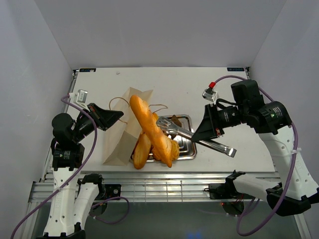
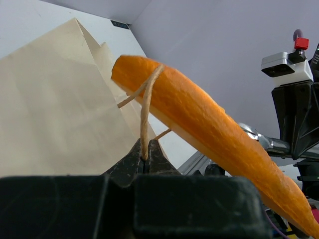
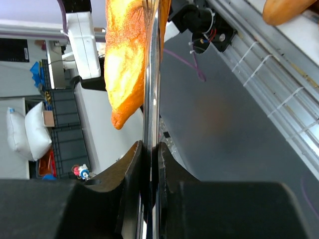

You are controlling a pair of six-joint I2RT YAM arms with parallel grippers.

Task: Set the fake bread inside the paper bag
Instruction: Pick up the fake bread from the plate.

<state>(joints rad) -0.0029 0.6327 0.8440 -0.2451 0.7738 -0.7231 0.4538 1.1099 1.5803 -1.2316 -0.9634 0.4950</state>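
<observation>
Fake bread, a long baguette (image 1: 149,130) gripped by tongs (image 1: 219,146) that the right tool (image 1: 196,138) pinches, hangs slanted over the paper bag (image 1: 119,147), so the left tool (image 1: 119,115), clamped on a cord handle (image 2: 145,114), should probably lift the mouth wide first.

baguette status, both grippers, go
Left gripper shut on bag handle cord. Right gripper shut on tongs, baguette at paper bag mouth. Cord crosses baguette tip.

White table (image 1: 174,87) boxed in by plain pale walls (image 1: 164,30) (evenly lit)
</observation>
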